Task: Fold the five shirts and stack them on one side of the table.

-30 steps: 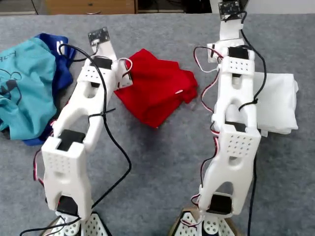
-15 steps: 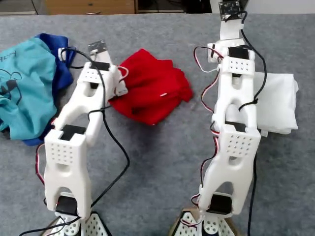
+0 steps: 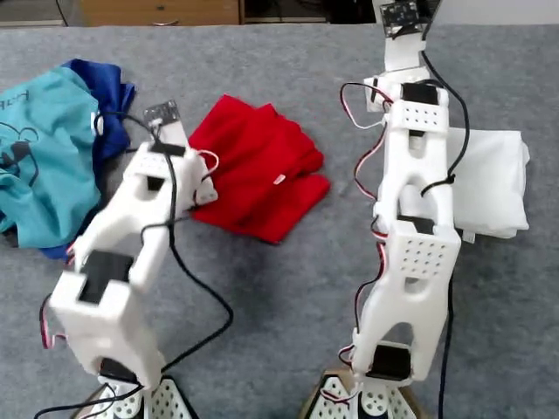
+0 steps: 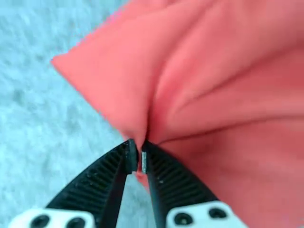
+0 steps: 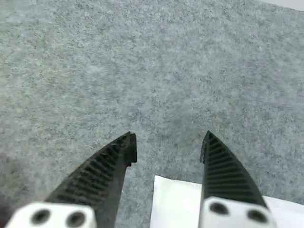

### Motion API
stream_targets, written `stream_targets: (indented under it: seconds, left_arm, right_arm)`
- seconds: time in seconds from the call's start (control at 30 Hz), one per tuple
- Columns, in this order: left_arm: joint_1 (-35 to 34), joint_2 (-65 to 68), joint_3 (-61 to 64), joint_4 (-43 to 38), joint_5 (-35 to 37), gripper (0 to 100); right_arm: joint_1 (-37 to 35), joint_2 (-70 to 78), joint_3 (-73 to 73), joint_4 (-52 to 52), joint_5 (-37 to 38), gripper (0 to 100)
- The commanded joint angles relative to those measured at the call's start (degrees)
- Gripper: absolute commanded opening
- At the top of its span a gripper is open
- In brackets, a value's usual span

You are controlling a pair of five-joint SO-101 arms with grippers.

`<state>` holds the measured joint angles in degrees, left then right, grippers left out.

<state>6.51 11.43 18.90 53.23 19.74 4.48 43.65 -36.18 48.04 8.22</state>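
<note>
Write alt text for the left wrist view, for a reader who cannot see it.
The left gripper is shut on a pinched fold of the red shirt, and creases in the cloth spread away from the pinch. The grey carpet-like table lies beside the shirt's edge.

red shirt [image 3: 258, 179] | teal shirt [image 3: 48, 153], dark print | blue shirt [image 3: 105, 92] | white shirt [image 3: 493, 179] | grey table [image 3: 288, 288]

loc: lab/workshop | evid: grey-felt table [image 3: 288, 288], wood drawers [image 3: 157, 10] behind
</note>
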Motion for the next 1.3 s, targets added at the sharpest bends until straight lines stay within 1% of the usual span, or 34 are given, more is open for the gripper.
stream_targets:
  seconds: [0.0,0.13,0.2,0.33,0.4,0.43,0.53,0.63,0.73,0.8,0.87,0.97,1.07,1.13,1.23,1.27]
  left_arm:
    - [0.88,-12.18,4.22,-2.11,0.26,3]
    - [0.62,-17.71,2.46,-2.37,0.44,13]
    - [-1.67,-17.63,-0.35,-2.20,0.62,16]
    - [-10.64,-16.66,-2.73,-2.02,0.62,16]
    - [-15.82,-17.10,-1.76,-0.44,0.18,16]
    - [-18.20,-17.19,-1.58,1.32,-0.62,16]
    - [-23.38,-20.53,-0.53,6.59,-7.12,15]
    - [-27.08,-28.00,6.15,8.44,-11.25,13]
    - [-30.15,-38.46,15.82,6.95,-16.09,13]
    - [-32.26,-44.70,21.98,4.84,-17.32,13]
    - [-33.67,-49.01,27.34,2.81,-17.32,16]
    - [-33.93,-49.71,32.44,1.67,-17.32,17]
    - [-34.29,-48.48,34.64,1.67,-17.49,17]
    - [-35.43,-47.69,35.25,1.93,-17.58,17]
    - [-38.86,-46.90,35.34,1.93,-18.20,17]
    - [-40.18,-46.90,35.25,1.93,-19.43,17]
  right_arm:
    - [-0.75,-0.48,-3.30,-0.97,0.53,22.1]
    - [-1.01,-0.66,-5.14,2.55,0.79,22.0]
    - [-1.80,-0.40,-8.13,6.42,1.76,22.0]
    - [-3.82,-0.40,-15.25,15.65,4.75,22.0]
    - [-6.37,-0.40,-18.24,21.36,5.63,22.1]
    - [-7.96,-0.40,-19.30,24.35,5.71,22.1]
    - [-13.49,-0.40,-20.79,30.86,5.89,22.3]
    - [-17.98,-0.40,-20.79,35.16,7.82,22.3]
    - [-20.18,0.13,-20.18,36.22,8.97,22.4]
    - [-20.35,2.42,-20.18,36.22,10.02,22.4]
    - [-20.44,5.67,-20.18,36.04,10.11,22.4]
    - [-19.82,12.35,-20.35,34.81,9.93,22.1]
    - [-19.47,17.89,-24.57,35.34,10.02,21.9]
    - [-19.74,19.12,-30.29,37.36,9.76,17.8]
    - [-20.88,20.09,-37.41,40.00,9.85,4.3]
    - [-21.23,20.26,-39.69,41.23,9.85,0.3]
